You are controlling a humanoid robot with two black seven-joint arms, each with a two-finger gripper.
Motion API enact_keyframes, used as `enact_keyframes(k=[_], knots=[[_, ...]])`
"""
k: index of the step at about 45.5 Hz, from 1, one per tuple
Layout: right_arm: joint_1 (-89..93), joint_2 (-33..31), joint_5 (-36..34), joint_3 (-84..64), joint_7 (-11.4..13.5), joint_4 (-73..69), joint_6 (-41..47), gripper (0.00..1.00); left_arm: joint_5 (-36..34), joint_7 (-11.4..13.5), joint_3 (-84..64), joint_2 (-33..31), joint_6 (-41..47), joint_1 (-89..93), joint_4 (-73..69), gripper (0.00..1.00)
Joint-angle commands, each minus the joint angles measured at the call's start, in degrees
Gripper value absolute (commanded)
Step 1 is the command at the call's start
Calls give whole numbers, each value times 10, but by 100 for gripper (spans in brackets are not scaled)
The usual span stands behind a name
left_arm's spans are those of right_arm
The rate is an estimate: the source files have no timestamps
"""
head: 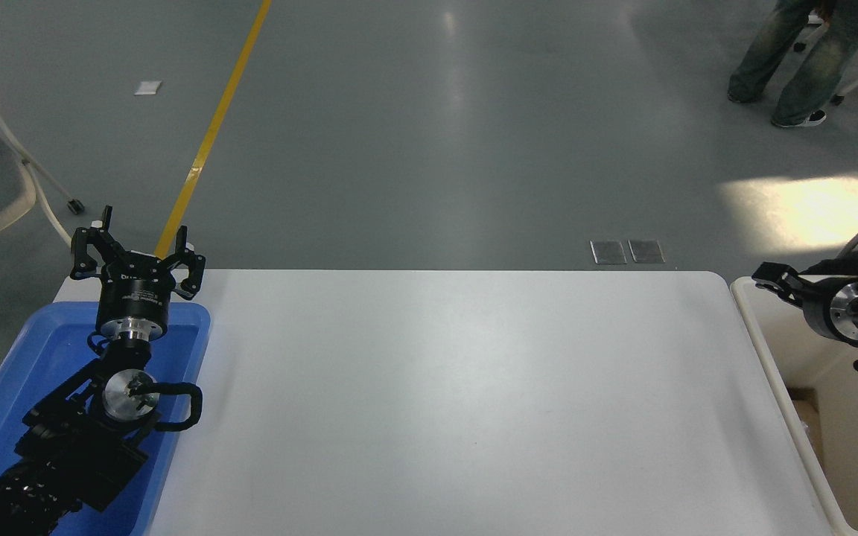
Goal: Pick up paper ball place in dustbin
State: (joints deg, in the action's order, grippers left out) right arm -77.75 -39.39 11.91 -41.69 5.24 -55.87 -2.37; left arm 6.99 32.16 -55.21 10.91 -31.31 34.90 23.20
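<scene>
Looking at your right arm: the black right gripper [771, 281] hangs at the picture's right edge, above the far rim of the large cream-white rectangular plastic dustbin [775, 357].
Right fingers: you cannot tell whether they are spread or pressed together; only one black fingertip shows clearly.
Paper ball: you cannot see it; nothing tan shows between the fingers.
Dustbin: it stands just beside the right end of the white table [459, 394].
Your left arm: parked at the lower left over the shallow bright-blue plastic tray [34, 357], the left gripper [137, 260] with fingers spread, holding nothing.
</scene>
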Motion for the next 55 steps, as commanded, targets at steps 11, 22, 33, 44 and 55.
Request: enact_keyframes(k=[11,22,33,44,55], knots=[[-226,30,-2,-161,1,-154,126,100,0,0,0,0,0,0,0,99],[-399,113,0,-260,0,-265,232,100,0,0,0,1,0,0,0,99],[-524,233,-42,-260,-3,-333,361,100,0,0,0,0,0,-1,0,99],[-579,330,-203,-246,-6,-349,461,100,0,0,0,0,0,-1,0,99],[-588,346,-225,-246,-7,-348,459,100,0,0,0,0,0,-1,0,99]])
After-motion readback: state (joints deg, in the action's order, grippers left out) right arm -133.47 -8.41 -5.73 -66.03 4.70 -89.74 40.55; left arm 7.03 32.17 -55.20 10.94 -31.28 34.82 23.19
